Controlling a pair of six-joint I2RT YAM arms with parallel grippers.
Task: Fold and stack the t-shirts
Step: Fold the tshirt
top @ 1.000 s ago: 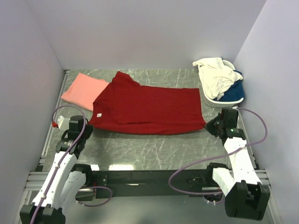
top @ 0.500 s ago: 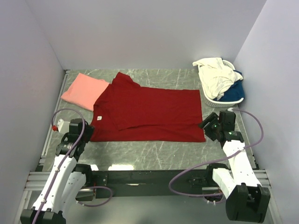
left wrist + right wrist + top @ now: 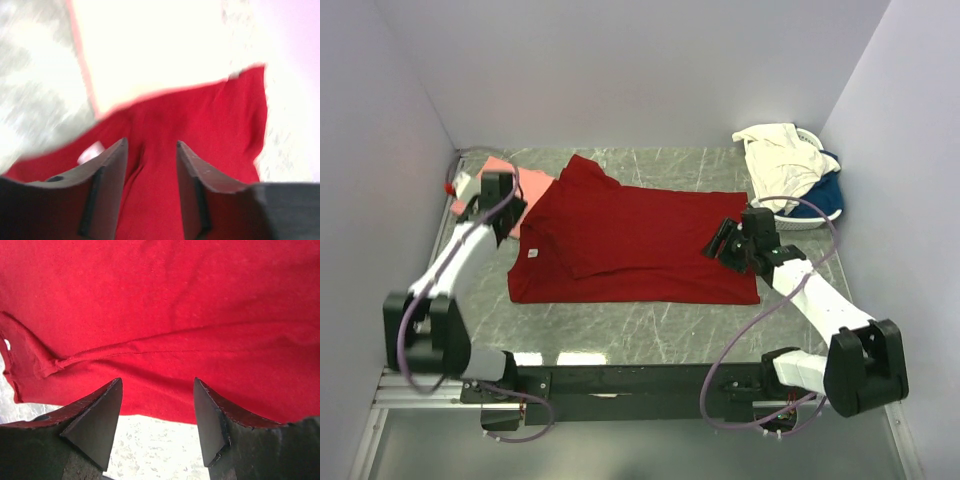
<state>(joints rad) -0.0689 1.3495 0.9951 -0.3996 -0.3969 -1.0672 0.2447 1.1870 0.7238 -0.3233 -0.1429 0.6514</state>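
Red t-shirt lies spread flat mid-table, with the left gripper and right gripper hovering over opposite ends, both jaws parted and empty.

No readable text anywhere, white neck label on red t-shirt too small to read

Red tee spread flat on table; pink tee far left; cream tee far right.
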